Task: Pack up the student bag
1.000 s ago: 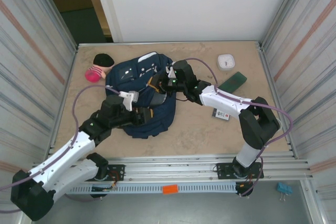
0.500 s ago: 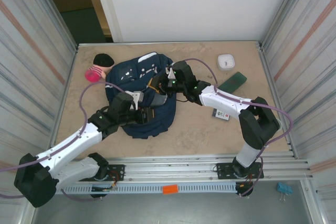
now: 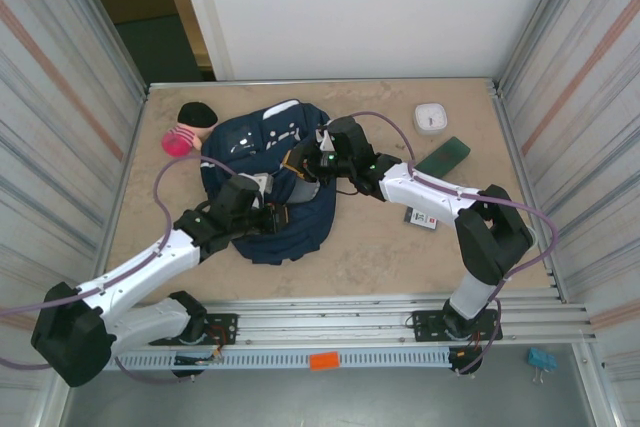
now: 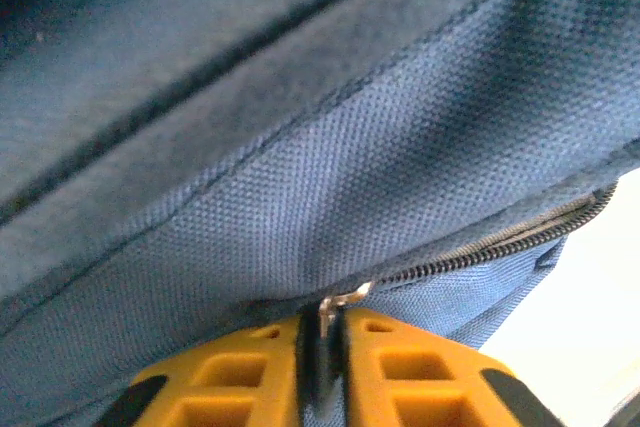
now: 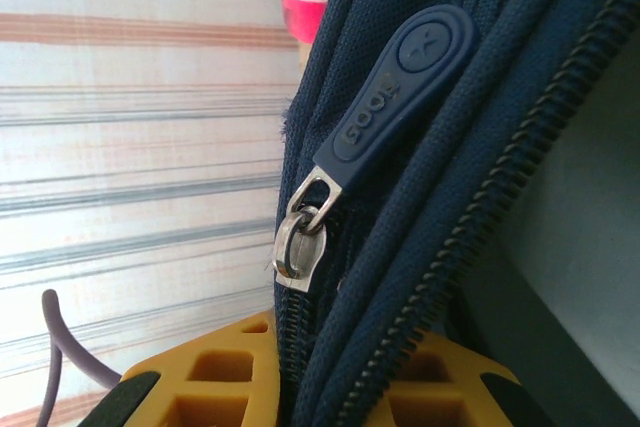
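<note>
Pinching the student bag point(image 3: 245, 137), left gripper point(image 4: 320, 347) clamps its zipper pull point(image 4: 338, 299), right gripper point(image 5: 320, 387) its opening edge

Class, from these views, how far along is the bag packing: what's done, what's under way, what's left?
Done: little; the student bag lies on the table. In hand: the left gripper and right gripper each pinch its fabric at a zipper. Left: the green case, white round object and pink item lie outside, unpacked.
</note>
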Robot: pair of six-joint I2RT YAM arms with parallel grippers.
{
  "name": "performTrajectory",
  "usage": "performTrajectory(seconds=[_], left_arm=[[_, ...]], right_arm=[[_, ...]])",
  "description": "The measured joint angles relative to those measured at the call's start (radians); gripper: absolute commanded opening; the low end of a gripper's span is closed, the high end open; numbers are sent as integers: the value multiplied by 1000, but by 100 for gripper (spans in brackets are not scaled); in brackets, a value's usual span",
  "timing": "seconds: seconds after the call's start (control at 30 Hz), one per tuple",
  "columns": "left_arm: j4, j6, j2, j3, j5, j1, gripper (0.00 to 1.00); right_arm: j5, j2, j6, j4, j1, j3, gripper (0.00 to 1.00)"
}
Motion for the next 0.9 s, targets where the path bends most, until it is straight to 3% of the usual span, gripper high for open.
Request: performTrajectory(seconds=[0.2, 0.8, 0.83, 0.9], left_arm=[[-7, -2, -28, 0, -3, -1, 0], [-70, 16, -240, -91, 15, 66, 0], [-70, 18, -249, -100, 16, 70, 0], [-58, 24, -261, -116, 28, 79, 0]], right_arm=[[0, -6, -11, -1, -3, 0, 0], [-98, -35, -45, -69, -118, 0, 0], [-105, -36, -44, -69, -127, 0, 5], [-111, -39, -43, -69, -136, 0, 28]])
